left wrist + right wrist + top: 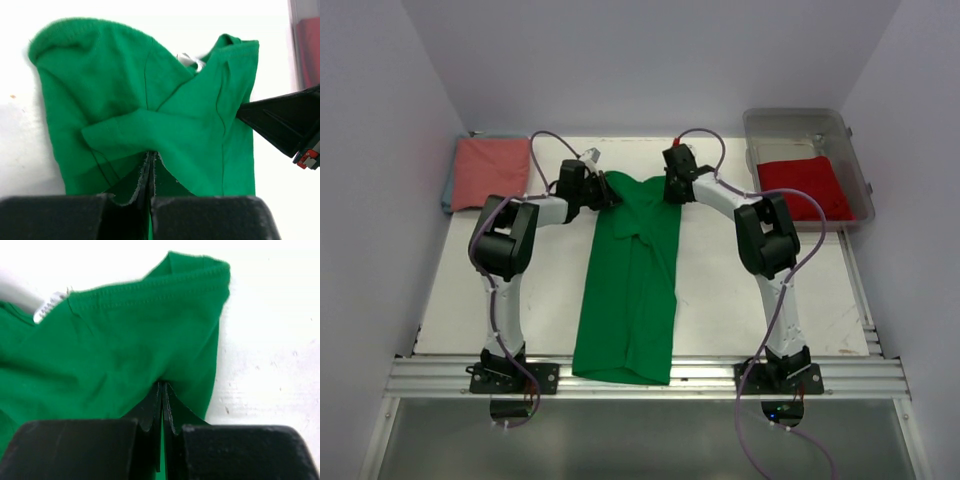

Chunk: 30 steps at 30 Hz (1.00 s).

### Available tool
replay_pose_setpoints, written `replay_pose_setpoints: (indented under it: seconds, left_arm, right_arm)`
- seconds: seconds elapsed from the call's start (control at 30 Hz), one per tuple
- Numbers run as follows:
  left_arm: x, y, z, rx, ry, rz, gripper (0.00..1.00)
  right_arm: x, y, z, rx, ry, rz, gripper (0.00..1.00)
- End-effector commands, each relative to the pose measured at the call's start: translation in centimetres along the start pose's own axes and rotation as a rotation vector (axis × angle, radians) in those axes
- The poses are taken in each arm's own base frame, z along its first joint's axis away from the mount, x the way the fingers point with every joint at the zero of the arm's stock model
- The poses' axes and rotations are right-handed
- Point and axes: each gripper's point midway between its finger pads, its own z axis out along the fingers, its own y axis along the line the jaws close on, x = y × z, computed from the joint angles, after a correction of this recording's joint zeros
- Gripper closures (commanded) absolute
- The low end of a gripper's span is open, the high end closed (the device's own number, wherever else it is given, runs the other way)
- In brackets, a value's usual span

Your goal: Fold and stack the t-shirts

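The left gripper (602,192) and right gripper (670,186) each pinched tight on a top shoulder of the green t-shirt (628,290), which lay stretched from twelve to six o'clock down the tabletop (740,310).

Bare tabletop (715,295) free for me either side of the green t-shirt (625,300), clear bin (798,117) blocking my far right, salmon-pink t-shirt (490,172) lying far left
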Motion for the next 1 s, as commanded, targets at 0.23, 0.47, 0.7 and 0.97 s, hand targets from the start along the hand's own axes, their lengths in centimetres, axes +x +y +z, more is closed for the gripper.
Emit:
replay_pose_setpoints:
  seconds: [0.23, 0.47, 0.7, 0.97]
  left_arm:
    - [-1.4, 2.9, 3.1, -0.096, 0.0, -0.059, 1.0]
    - [-4.0, 2.4, 6.3, -0.026, 0.01, -0.078, 1.0]
    - [-10.3, -3.0, 4.0, 0.155, -0.146, -0.007, 1.0]
    - [-16.6, -12.2, -5.9, 0.281, -0.378, 0.089, 1.0]
  right_arm:
    - [0.1, -2.9, 6.2, 0.136, 0.113, 0.027, 1.0]
    - [-2.8, -3.2, 8.7, 0.058, 0.087, 0.094, 1.0]
    - [-13.5, 1.6, 0.9, -0.274, -0.364, 0.133, 1.0]
    - [-19.8, 1.3, -12.7, -0.327, -0.676, 0.047, 0.88]
